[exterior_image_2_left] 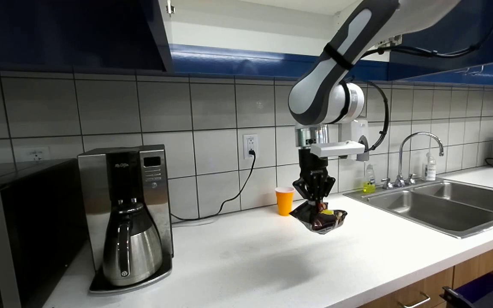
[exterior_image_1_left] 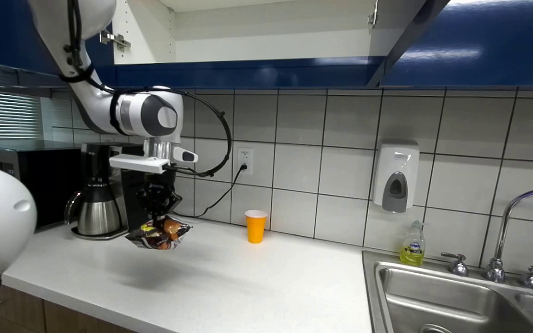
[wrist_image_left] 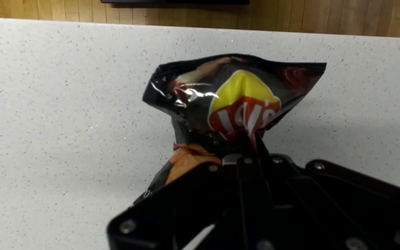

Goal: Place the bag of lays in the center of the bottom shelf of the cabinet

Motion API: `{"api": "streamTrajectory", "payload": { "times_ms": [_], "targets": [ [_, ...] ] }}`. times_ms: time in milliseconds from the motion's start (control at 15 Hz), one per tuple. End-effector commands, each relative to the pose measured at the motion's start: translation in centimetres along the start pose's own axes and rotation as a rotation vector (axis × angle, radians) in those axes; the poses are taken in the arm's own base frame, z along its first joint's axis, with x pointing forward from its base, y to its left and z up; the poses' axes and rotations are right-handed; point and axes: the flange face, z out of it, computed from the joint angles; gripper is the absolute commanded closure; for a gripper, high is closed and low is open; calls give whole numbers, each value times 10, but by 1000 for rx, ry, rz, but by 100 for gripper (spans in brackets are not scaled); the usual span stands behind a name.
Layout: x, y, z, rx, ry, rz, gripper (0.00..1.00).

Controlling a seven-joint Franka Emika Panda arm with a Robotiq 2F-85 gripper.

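Note:
The bag of lays (exterior_image_1_left: 151,237), dark with yellow and red markings, hangs in my gripper (exterior_image_1_left: 157,219) above the white counter. Both also show in an exterior view, the bag (exterior_image_2_left: 324,219) below the gripper (exterior_image_2_left: 316,201). In the wrist view the fingers (wrist_image_left: 247,147) are shut on the middle of the bag (wrist_image_left: 241,93), pinching it; the fingertips are partly hidden by dark foil. The cabinet (exterior_image_1_left: 248,74) is open above, with a blue front edge and white interior; it also shows in an exterior view (exterior_image_2_left: 246,62). The bottom shelf's top surface is hidden behind that edge. The gripper is below the cabinet.
An orange cup (exterior_image_1_left: 256,229) stands near the tiled wall. A coffee maker (exterior_image_2_left: 124,214) and microwave (exterior_image_2_left: 28,231) stand at one end, a sink (exterior_image_1_left: 433,296) at the other. An open cabinet door (exterior_image_1_left: 474,46) juts out. A soap dispenser (exterior_image_1_left: 396,175) is on the wall.

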Motion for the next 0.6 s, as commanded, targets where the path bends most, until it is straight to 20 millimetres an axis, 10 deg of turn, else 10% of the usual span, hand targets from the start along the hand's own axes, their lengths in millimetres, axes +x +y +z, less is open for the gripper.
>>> {"api": "streamTrajectory", "payload": {
  "times_ms": [0,533],
  "targets": [
    [-41,-9,-52,-35,66,-12,100],
    [-109,-26,-203,-114,315,-48,100]
  ]
}}
